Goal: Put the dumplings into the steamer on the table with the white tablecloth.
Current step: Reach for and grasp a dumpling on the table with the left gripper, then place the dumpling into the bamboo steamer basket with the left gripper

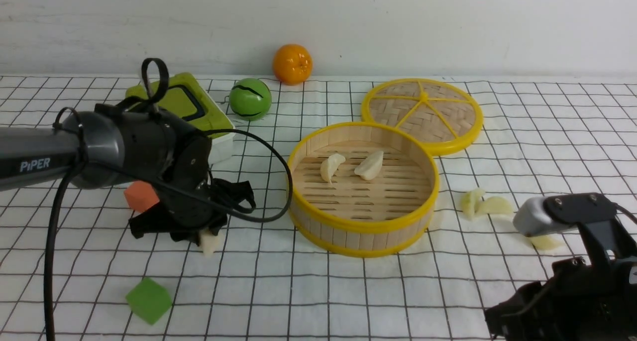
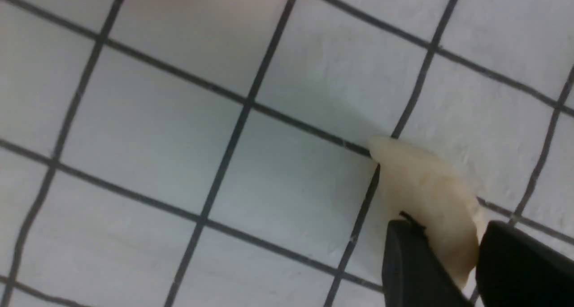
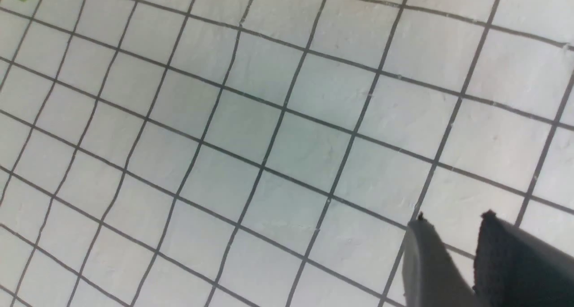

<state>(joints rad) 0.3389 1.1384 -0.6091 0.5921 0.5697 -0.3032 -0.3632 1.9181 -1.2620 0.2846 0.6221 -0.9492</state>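
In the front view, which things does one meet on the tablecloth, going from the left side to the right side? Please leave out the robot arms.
Green block → green ball → steamer → pair of dumplings → single dumpling.

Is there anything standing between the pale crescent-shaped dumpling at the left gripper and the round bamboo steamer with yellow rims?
Nothing visible stands on the white gridded cloth between the pale dumpling and the bamboo steamer; only the steamer's own raised wall needs clearing.
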